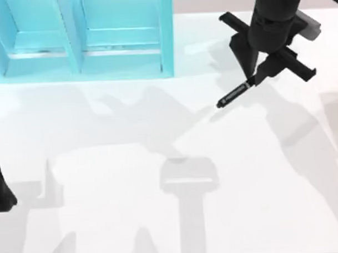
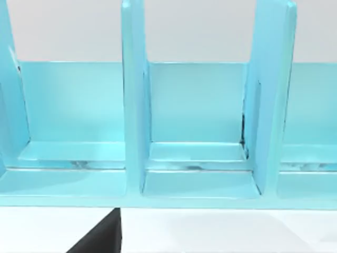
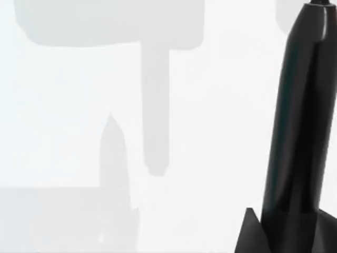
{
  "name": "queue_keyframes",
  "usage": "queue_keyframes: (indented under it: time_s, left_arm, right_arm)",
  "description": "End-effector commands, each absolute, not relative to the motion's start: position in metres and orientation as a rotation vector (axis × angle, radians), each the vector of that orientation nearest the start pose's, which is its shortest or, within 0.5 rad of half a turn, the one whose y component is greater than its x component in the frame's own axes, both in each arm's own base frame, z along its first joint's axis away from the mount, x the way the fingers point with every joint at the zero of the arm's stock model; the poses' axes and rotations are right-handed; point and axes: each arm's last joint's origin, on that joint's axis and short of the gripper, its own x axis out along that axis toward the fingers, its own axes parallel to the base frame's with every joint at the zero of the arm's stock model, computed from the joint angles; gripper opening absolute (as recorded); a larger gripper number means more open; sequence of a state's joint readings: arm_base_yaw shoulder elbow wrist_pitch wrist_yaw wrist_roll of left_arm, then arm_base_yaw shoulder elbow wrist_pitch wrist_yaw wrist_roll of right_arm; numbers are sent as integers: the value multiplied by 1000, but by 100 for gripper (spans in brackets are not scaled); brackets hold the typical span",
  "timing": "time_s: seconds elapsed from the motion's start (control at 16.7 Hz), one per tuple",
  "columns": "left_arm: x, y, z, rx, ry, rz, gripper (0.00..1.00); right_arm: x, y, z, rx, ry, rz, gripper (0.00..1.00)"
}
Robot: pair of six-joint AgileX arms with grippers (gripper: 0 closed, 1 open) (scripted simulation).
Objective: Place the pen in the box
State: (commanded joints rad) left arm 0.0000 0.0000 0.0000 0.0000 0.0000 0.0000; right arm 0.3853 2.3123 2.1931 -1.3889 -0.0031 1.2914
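Right gripper (image 1: 260, 78) clamps the pen (image 1: 234, 94) aloft, apparently by its end; carry it level over the box (image 1: 167, 38).

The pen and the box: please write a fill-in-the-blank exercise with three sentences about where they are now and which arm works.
1. The pen is held by the ____ gripper.
2. The colour of the box is light ____.
3. The box stands at the far ____ side of the table in the top view.
The left arm is parked at the table's left edge.

Missing words: right; blue; left
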Motion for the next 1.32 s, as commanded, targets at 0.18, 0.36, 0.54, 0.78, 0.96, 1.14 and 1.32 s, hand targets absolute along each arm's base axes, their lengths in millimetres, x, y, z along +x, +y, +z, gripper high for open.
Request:
queue_keyframes:
  time_s: [0.18, 0.36, 0.54, 0.78, 0.96, 1.14, 1.32]
  left_arm:
    - [106, -1, 160, 0, 0, 0, 100]
    - [106, -1, 160, 0, 0, 0, 100]
    - [106, -1, 160, 0, 0, 0, 100]
    - [106, -1, 160, 0, 0, 0, 100]
    - [106, -1, 160, 0, 0, 0, 100]
    - [106, -1, 160, 0, 0, 0, 100]
    - [106, -1, 160, 0, 0, 0, 100]
  right_arm:
    - [438, 53, 231, 875, 1367, -815, 0]
    - [413, -74, 234, 1026, 1295, -982, 0]
    - [363, -162, 238, 1146, 1222, -1101, 0]
    - [311, -211, 242, 1226, 1161, -1170, 0]
    - [303, -216, 242, 1236, 1153, -1177, 0]
    - [305, -216, 241, 1235, 1158, -1179, 0]
    - [307, -209, 234, 1228, 1164, -1182, 0]
